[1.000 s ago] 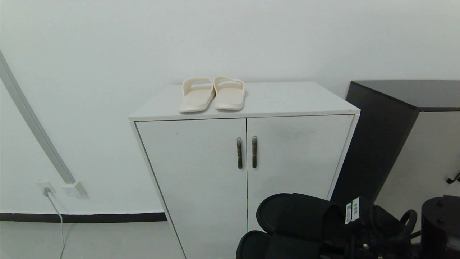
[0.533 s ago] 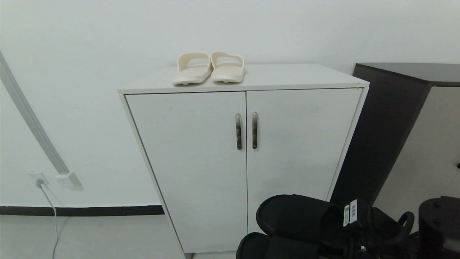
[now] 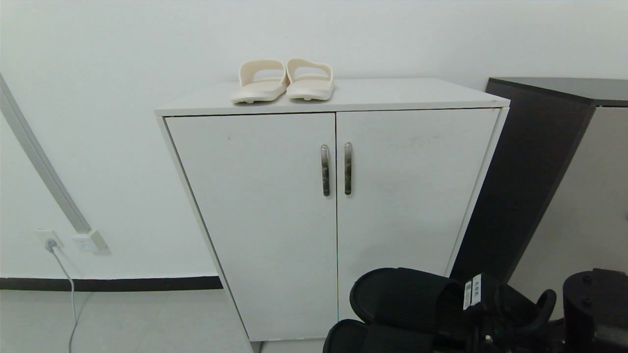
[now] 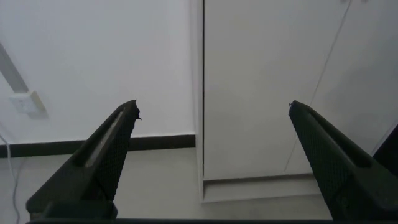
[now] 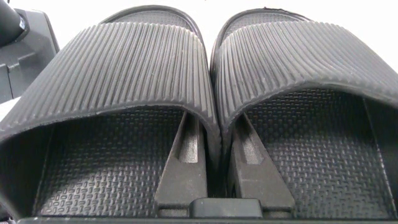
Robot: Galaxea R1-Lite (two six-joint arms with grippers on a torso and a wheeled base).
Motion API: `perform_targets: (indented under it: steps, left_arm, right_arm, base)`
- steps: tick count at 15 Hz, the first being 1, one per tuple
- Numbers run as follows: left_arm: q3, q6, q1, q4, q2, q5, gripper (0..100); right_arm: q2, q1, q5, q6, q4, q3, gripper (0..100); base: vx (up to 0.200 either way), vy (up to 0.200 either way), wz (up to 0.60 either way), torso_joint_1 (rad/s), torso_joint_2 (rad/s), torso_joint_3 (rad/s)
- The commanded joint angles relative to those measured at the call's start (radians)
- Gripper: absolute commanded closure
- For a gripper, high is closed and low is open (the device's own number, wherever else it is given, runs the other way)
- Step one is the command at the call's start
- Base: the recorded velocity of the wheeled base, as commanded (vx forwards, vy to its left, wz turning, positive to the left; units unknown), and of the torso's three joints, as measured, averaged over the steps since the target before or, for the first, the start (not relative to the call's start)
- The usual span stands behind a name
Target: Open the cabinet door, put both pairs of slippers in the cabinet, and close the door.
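Against a white wall (image 3: 392, 34), the white cabinet (image 3: 274, 220) stands with doors closed, cream slippers (image 3: 283, 81) on its top, black slippers (image 3: 402, 294) low before its right door clamped by the right end effector (image 5: 214, 134), left end effector (image 4: 213, 109) spread open before it.

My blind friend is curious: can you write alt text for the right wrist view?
Close up, a pair of black slippers with ribbed straps lies side by side. The jaws of the right gripper reach one into each, pinching their adjoining walls.
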Motion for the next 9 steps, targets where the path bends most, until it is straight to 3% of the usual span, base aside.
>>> perform_targets:
  steps: [1,2,5,7,9]
  left_arm:
    - [-0.173,-0.046,-0.008,0.018,0.079,0.010,0]
    - [-0.264,-0.086,-0.011,0.051,0.155,0.005,0]
    - [-0.290,0.000,-0.017,0.054,0.318,-0.130,0]
    - [-0.296,0.021,-0.017,0.027,0.411,-0.196,0]
    - [-0.298,0.018,-0.017,-0.057,0.556,-0.254,0]
  right_arm:
    - [-0.002,0.000,0.000,0.000,0.000,0.000,100]
    - [0.000,0.000,0.002,0.000,0.000,0.000,100]
    - [-0.006,0.000,0.002,-0.001,-0.030,0.028,100]
    - [-0.002,0.002,-0.003,-0.003,-0.054,0.028,100]
    - [0.001,0.005,-0.003,-0.004,-0.054,0.034,100]
  base:
    - [0.000,0.000,0.00,0.000,0.00,0.000]
    - [0.000,0.000,0.00,0.000,0.00,0.000]
    - [0.000,0.000,0.00,0.000,0.00,0.000]
    - [0.000,0.000,0.00,0.000,0.00,0.000]
    - [0.000,0.000,0.00,0.000,0.00,0.000]
